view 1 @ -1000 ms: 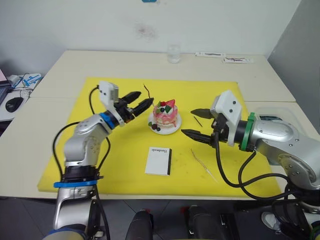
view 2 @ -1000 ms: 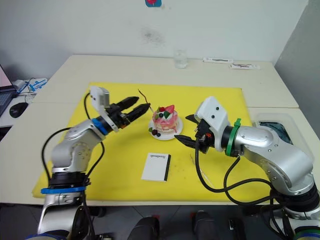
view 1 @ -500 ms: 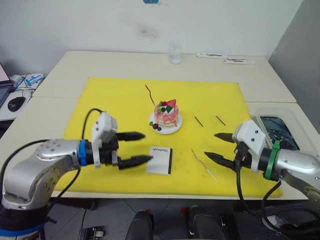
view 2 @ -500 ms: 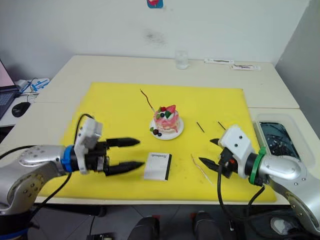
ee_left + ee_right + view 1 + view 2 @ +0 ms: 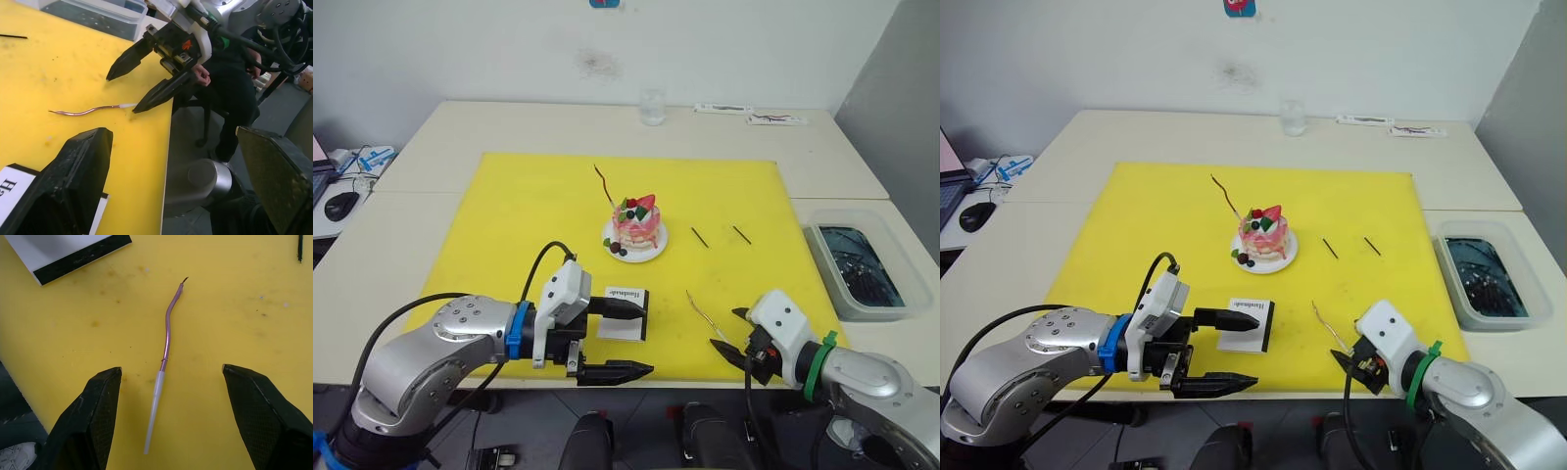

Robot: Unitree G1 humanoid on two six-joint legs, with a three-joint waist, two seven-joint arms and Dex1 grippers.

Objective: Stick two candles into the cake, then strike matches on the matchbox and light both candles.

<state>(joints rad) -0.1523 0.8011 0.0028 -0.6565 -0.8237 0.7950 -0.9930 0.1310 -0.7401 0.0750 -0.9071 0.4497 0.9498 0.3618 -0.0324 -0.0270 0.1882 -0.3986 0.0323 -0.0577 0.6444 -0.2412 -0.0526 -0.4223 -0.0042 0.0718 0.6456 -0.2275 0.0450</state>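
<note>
The pink cake (image 5: 634, 221) stands on its white plate (image 5: 652, 254) mid-mat. A dark red wavy candle (image 5: 602, 182) stands stuck in it. The other candle (image 5: 167, 338) lies near the mat's front edge, its pale end (image 5: 153, 407) toward my right gripper (image 5: 726, 330), which is open and straddles that end low over the mat. Two short dark matches (image 5: 700, 236) (image 5: 742, 234) lie right of the cake. The white matchbox (image 5: 628, 297) lies in front of the cake. My left gripper (image 5: 631, 339) is open at the front edge, one finger (image 5: 615, 305) over the matchbox.
The yellow mat (image 5: 509, 225) covers the table's middle. A clear tub (image 5: 854, 266) with dark contents sits at the right. A glass (image 5: 652, 106) and small flat items (image 5: 773, 118) stand at the back. A mouse (image 5: 342, 204) lies far left.
Both arms have drawn back from beside the cake to the front edge. The left gripper now sits at the matchbox. The right gripper has dropped to the near candle's pale end.
</note>
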